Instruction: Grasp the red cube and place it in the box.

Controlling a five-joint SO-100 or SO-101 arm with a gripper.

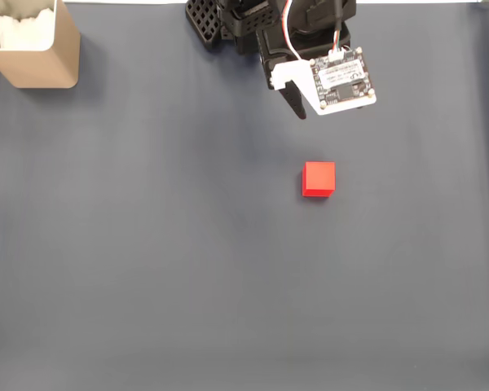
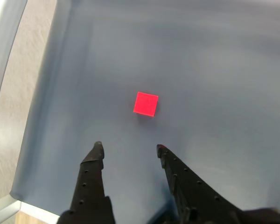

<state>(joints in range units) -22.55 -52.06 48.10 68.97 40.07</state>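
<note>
Fixed view overhead, wrist view forward-down, sharing mat [image 1: 147,269]

circuit board [image 1: 343,79] label print too small, no legible txt

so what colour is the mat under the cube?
Dark blue-grey mat, plain; clearest in the fixed view, under the red cube.
</note>
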